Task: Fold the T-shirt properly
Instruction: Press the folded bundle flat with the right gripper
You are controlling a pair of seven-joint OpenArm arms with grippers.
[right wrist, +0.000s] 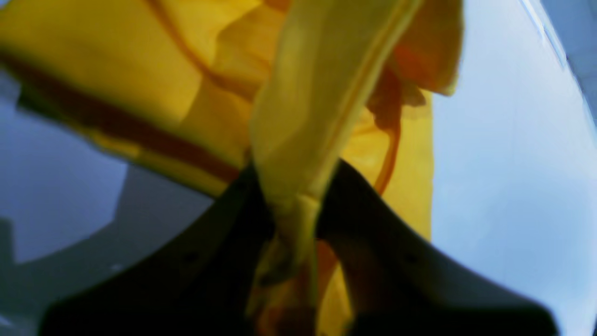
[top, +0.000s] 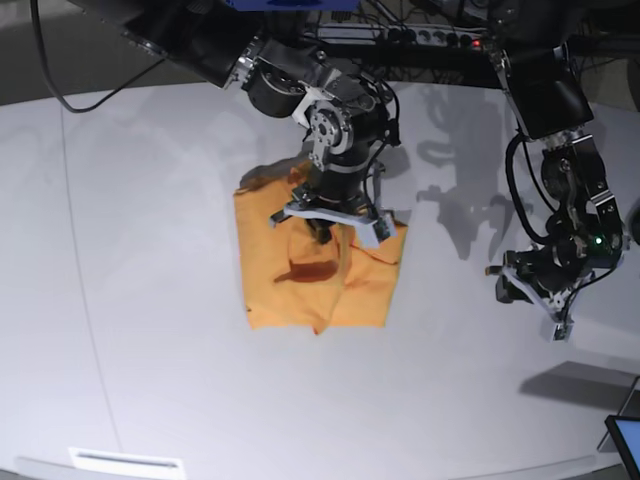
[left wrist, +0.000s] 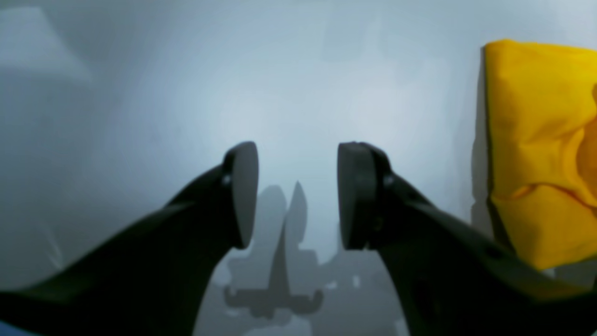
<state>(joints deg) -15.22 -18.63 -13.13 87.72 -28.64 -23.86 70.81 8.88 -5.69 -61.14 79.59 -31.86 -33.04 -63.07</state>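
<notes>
Right gripper [right wrist: 294, 205] pinches the T-shirt [right wrist: 322, 93] fold between its jaws.

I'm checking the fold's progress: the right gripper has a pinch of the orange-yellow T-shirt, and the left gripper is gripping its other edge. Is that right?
Not quite. The left gripper grips nothing: the left wrist view shows its jaws apart over the bare table, beside the T-shirt, not touching it. The right gripper does have a pinch of the shirt.
</notes>
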